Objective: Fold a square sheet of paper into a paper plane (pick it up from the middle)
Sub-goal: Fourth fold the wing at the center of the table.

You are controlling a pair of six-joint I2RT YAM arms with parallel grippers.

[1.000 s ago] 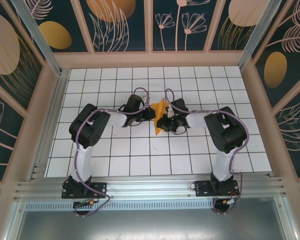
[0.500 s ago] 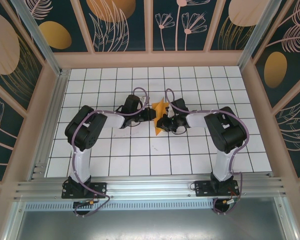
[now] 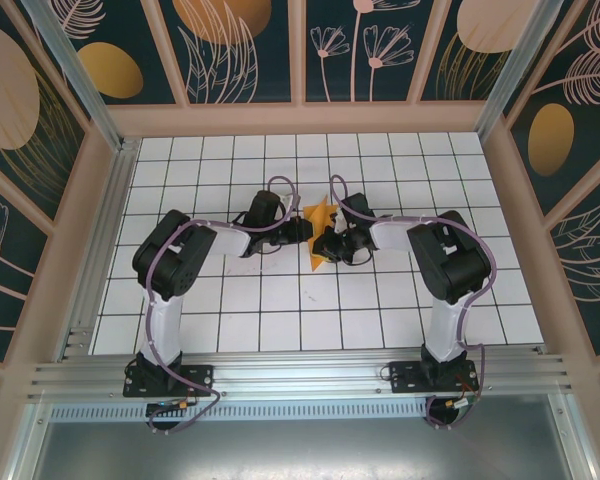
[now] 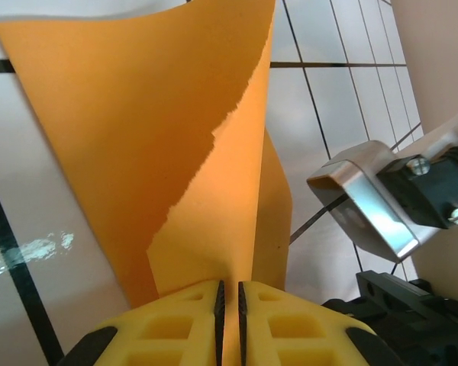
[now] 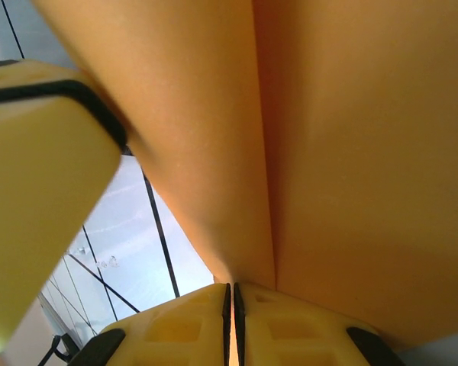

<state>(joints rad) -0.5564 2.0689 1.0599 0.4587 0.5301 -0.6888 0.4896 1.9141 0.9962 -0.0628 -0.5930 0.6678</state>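
The square sheet of paper (image 3: 319,218) is orange and folded into a creased, pointed shape. It stands up off the white tiled table near the middle. My left gripper (image 3: 304,230) reaches it from the left and my right gripper (image 3: 326,243) from the right. In the left wrist view the yellow jaws of the left gripper (image 4: 230,296) pinch a folded edge of the paper (image 4: 153,130), which fans upward with a ragged inner edge. In the right wrist view the right gripper (image 5: 232,297) holds a crease of the paper (image 5: 336,145).
The left gripper's yellow finger (image 5: 38,175) sits close beside the paper in the right wrist view. Parts of the right arm's wrist (image 4: 389,198) lie to the right of the paper in the left wrist view. Wooden walls (image 3: 300,118) ring the tiled table (image 3: 280,320).
The left arm's elbow has shifted slightly to the left. The paper and both grippers stay at about the same spot.
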